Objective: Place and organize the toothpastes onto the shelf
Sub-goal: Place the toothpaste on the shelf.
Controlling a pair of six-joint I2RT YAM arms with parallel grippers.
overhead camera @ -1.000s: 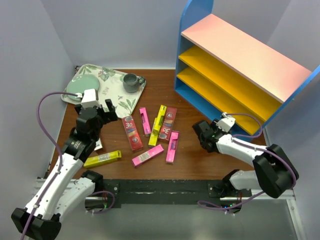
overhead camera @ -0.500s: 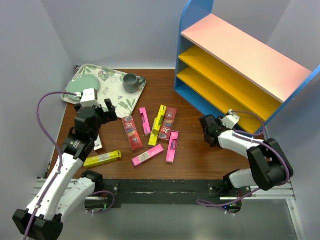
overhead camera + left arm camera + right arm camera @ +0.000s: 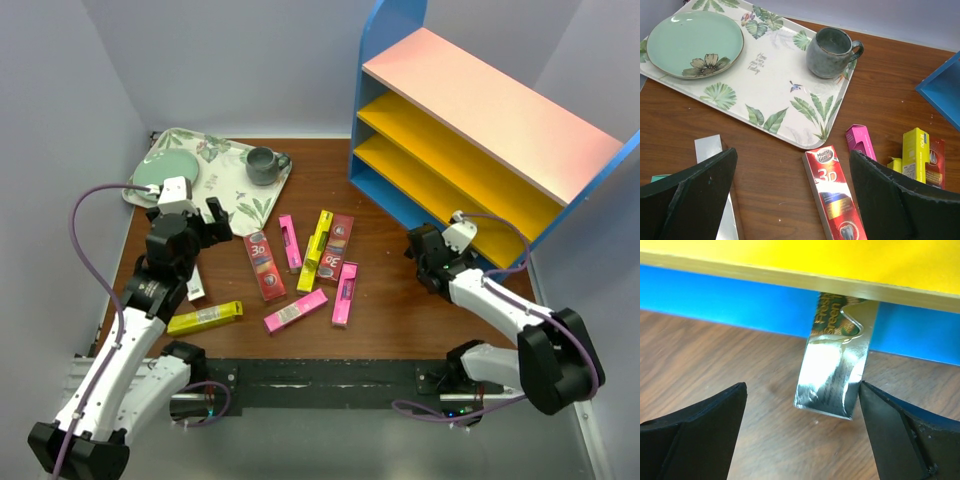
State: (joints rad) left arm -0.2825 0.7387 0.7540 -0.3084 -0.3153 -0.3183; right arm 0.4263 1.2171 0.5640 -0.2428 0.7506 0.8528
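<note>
- Right gripper is still at the foot of the shelf, and its jaws now stand wide, holding nothing. A silver-green carton lies just ahead, poking out beneath a yellow board.
- Left gripper hangs wide open and empty near the tray.
- Seemingly barely begun: the other toothpastes lie scattered on the bench.
- The tray holds a plate and a mug.

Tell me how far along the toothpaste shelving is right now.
Done: no carton shows on the shelf boards from above. In hand: nothing; the open right claw faces a silver carton whose far end hides behind the yellow board edge, near end over the table. Left: seven or more loose cartons mid-table, the open left claw near them.
</note>
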